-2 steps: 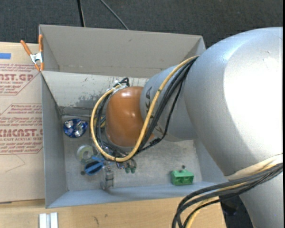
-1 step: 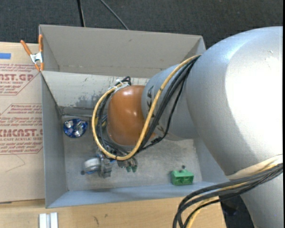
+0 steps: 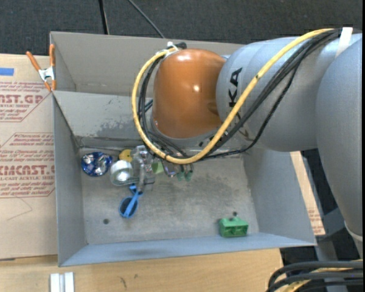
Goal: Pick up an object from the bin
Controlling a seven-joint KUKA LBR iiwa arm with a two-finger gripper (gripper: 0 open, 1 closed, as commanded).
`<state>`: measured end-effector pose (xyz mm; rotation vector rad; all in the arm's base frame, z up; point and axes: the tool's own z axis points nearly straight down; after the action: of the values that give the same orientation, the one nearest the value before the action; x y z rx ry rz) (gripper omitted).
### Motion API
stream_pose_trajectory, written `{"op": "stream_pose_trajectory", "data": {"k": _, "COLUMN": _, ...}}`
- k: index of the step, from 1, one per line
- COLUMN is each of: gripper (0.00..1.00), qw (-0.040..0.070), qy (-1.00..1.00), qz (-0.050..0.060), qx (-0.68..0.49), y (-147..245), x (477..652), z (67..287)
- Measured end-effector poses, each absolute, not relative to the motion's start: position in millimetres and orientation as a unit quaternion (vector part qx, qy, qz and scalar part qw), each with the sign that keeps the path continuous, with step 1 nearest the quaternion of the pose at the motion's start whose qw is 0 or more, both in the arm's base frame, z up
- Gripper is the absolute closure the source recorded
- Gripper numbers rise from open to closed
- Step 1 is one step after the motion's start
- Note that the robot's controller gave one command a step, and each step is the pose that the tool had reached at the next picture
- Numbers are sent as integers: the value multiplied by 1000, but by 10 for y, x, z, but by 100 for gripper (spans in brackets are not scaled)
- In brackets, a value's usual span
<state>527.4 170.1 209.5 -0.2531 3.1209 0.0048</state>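
Observation:
My gripper point(image 3: 145, 170) reaches down below the orange wrist cover at the bin's left centre. A small blue clip-like piece point(image 3: 130, 205) lies on the floor right under its tip, touching or nearly touching it. A shiny silver round thing point(image 3: 120, 173) sits just left of the gripper. Behind that is a small yellow piece point(image 3: 126, 155). Further left lies a blue and white crumpled ball point(image 3: 96, 164).
A green block point(image 3: 232, 227) lies alone near the bin's front right corner. The arm and its orange cover with cables hang over the back middle of the bin and hide the floor there.

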Motion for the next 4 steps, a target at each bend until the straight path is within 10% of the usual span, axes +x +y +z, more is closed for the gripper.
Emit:
{"op": "stream_pose_trajectory", "data": {"k": 1, "gripper": 100, "qw": -1, "qy": 992, "qz": 0, "qx": 124, "y": 1891, "x": 5255, "z": 1657}}
{"op": "stream_pose_trajectory", "data": {"k": 2, "gripper": 100, "qw": 2, "qy": 991, "qz": 1, "qx": 134, "y": 2070, "x": 5695, "z": 1662}}
{"op": "stream_pose_trajectory", "data": {"k": 3, "gripper": 0, "qw": 1, "qy": 991, "qz": 0, "qx": 134, "y": 2064, "x": 5683, "z": 1662}}
{"op": "stream_pose_trajectory", "data": {"k": 4, "gripper": 0, "qw": -3, "qy": 992, "qz": -2, "qx": 129, "y": 1708, "x": 5193, "z": 1275}}
